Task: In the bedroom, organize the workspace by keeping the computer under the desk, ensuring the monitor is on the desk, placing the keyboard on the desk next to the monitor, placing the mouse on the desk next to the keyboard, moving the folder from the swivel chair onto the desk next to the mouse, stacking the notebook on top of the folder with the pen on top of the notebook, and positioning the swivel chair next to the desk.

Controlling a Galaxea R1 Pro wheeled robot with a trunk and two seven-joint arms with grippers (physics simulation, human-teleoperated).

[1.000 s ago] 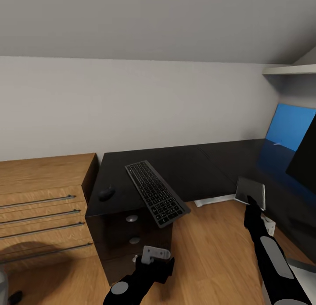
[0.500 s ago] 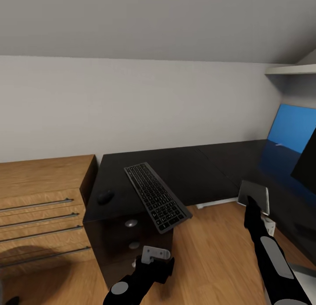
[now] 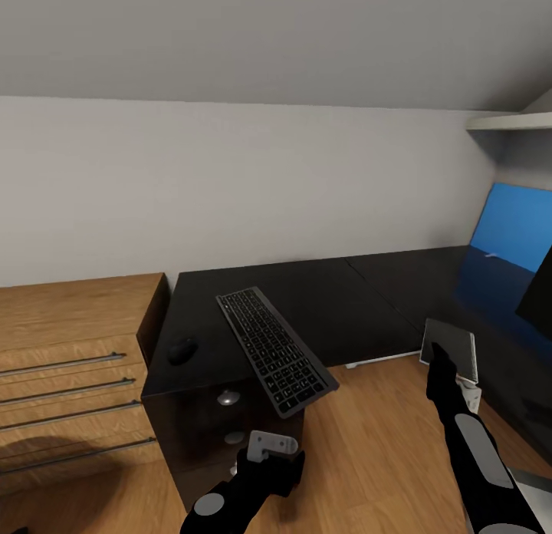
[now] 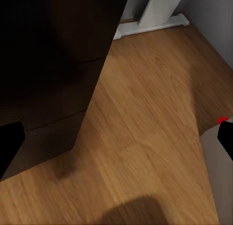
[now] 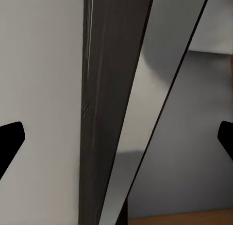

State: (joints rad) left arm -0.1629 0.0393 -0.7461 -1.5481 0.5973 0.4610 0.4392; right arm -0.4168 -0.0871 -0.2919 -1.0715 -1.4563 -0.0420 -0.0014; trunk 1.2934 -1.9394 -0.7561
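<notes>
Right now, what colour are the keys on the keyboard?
Black keys in a silver-grey frame on the keyboard, clearest in the head view.

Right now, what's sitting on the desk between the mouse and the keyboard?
Nothing: in the head view only bare glossy black desk top separates the mouse from the keyboard, which overhangs the desk's front edge.

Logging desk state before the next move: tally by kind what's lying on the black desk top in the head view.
Keyboard: 1
Mouse: 1
Monitor, partly cut off at the frame edge: 1
Total: 3
</notes>
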